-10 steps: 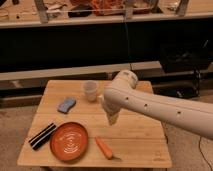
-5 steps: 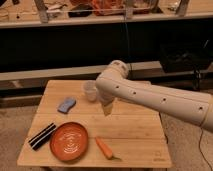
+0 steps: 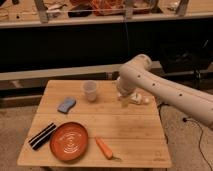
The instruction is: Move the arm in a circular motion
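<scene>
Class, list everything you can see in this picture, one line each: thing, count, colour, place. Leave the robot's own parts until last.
table: one, light wood, centre of view
cup: one, pale translucent, table's far side
sponge: one, blue, left of the cup
plate: one, orange, table's near left
carrot: one, orange, right of the plate
striped bar: one, black with pale stripes, near left corner
shelf: one, pale, cluttered, across the background
arm: one, cream-white, reaching in from the right
gripper: one, pale, under the arm's bend, over the table's far right
</scene>
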